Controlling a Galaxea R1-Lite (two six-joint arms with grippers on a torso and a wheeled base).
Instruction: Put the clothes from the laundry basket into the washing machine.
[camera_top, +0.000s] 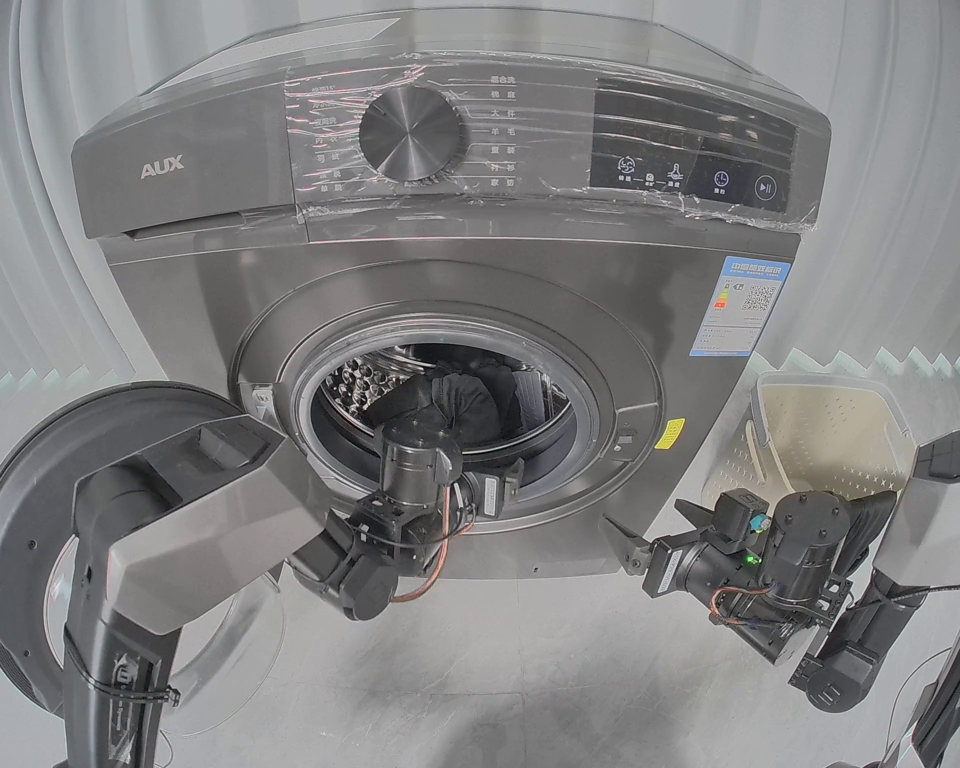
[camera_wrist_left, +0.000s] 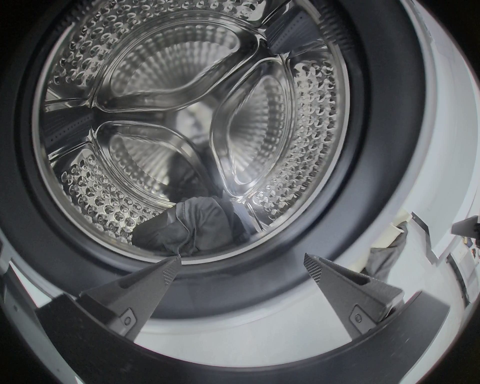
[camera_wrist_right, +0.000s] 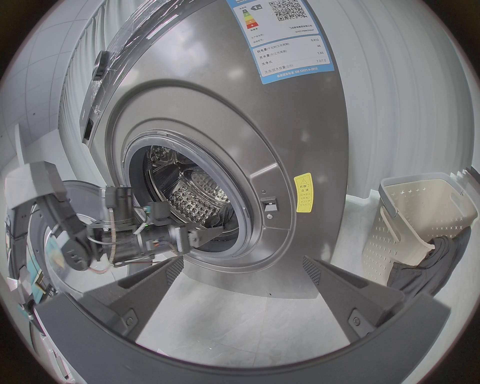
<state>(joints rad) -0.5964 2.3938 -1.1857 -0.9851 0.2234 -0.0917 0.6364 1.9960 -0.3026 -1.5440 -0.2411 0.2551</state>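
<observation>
The left gripper (camera_wrist_left: 240, 260) hangs at the mouth of the drum (camera_wrist_left: 150, 75), its two fingers spread wide and holding nothing. The right gripper (camera_wrist_right: 240, 260) is low over the pale floor (camera_wrist_right: 240, 320) in front of the washing machine (camera_top: 400, 280), fingers likewise apart and bare. The round door (camera_top: 60, 500) stands swung open on the robot's left.

Dark clothing (camera_wrist_left: 195, 225) lies heaped on the drum's bottom just past the rubber seal (one piece or several, I cannot tell). On the machine's front are a small yellow sticker (camera_top: 670, 433) beside the door opening and a blue-edged printed label (camera_top: 740, 305) with a square code higher up. A maker's logo (camera_top: 161, 167) sits on the drawer front. Clear film (camera_top: 560, 200) covers the control panel around the metal dial (camera_top: 411, 133).

Farther right, against the curtain, stands the cream laundry basket (camera_wrist_right: 425, 200), with a dark garment (camera_wrist_right: 430, 265) draped over its near rim.
</observation>
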